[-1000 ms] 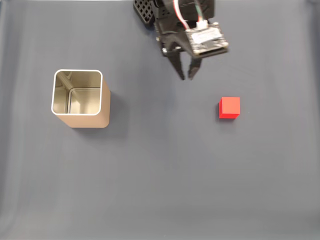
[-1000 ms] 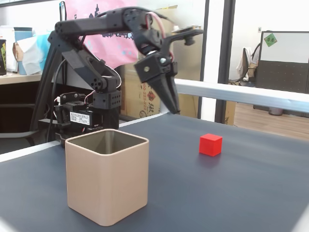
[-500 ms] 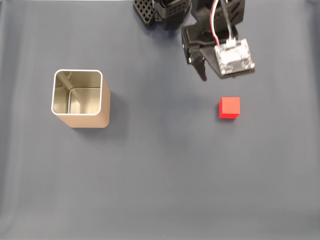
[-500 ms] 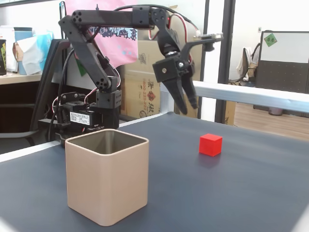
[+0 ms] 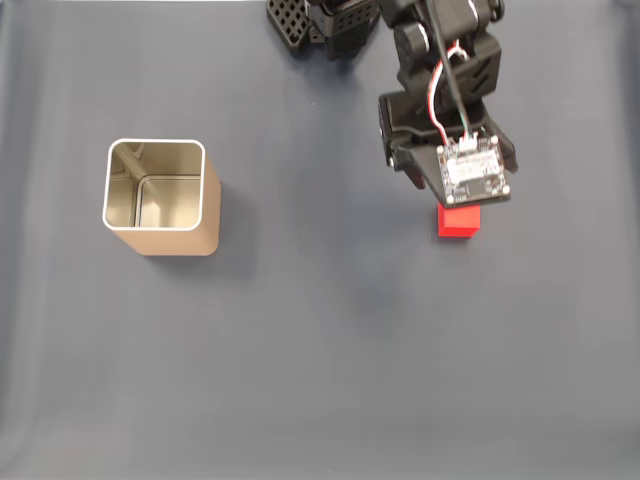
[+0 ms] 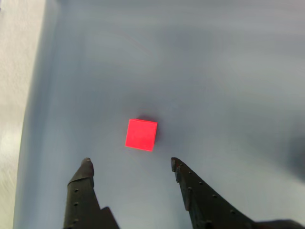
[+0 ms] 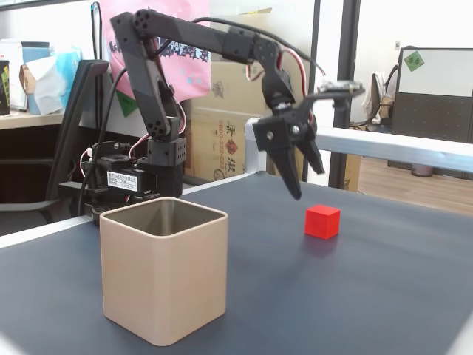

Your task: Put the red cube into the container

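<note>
Wrist view shows the small bright red matte cube (image 6: 141, 135) lying flat on the dark blue-grey table cover (image 6: 214, 71), with the black two-finger gripper (image 6: 129, 165) just short of it; the two dark fingertips (image 6: 86, 167) stand spread wider than the cube, one to each side of it and nearer the camera, with bare cover between them and nothing held; neither fingertip touches the cube. In a fixed view from above, the cube (image 5: 459, 222) is partly covered by the small circuit board (image 5: 474, 176) that rides on the black arm (image 5: 440, 60), though most of it shows below the board; the arm reaches down the picture from its base at the top edge to the cube. The tall square beige-gold tin container with a pale rim and shiny silver inside (image 5: 156, 196) stands upright well to the left of the cube in this view, open mouth up, apart from both cube and arm. In a fixed view from the side, the container (image 7: 164, 277) stands in the foreground, nearer the camera than the cube (image 7: 322, 221), which sits farther back and to the right on the table cover (image 7: 369, 296); the gripper (image 7: 298, 186) hangs above the cover just left of the cube, its fingers pointing down and clear of the cube, while the arm's base (image 7: 133, 177) stands behind the container.
</note>
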{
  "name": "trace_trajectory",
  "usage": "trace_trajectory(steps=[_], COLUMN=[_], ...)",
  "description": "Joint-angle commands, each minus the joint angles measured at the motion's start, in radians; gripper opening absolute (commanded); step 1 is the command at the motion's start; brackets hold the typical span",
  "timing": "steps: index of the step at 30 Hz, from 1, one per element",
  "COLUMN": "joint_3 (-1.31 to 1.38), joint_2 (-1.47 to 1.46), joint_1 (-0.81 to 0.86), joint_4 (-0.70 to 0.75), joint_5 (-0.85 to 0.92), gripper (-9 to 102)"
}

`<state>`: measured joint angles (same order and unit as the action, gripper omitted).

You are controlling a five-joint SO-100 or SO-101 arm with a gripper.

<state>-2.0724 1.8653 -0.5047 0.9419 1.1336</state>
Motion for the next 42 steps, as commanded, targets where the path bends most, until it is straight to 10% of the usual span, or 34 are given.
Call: trace_trajectory(steps=[1, 42], joint_3=[0.089, 0.184], joint_2=[-0.037, -0.319], joint_1=[-0.002, -0.044], joint_4=[-0.035, -0.075], joint_5=[-0.017, -0.057], gripper=[38, 36])
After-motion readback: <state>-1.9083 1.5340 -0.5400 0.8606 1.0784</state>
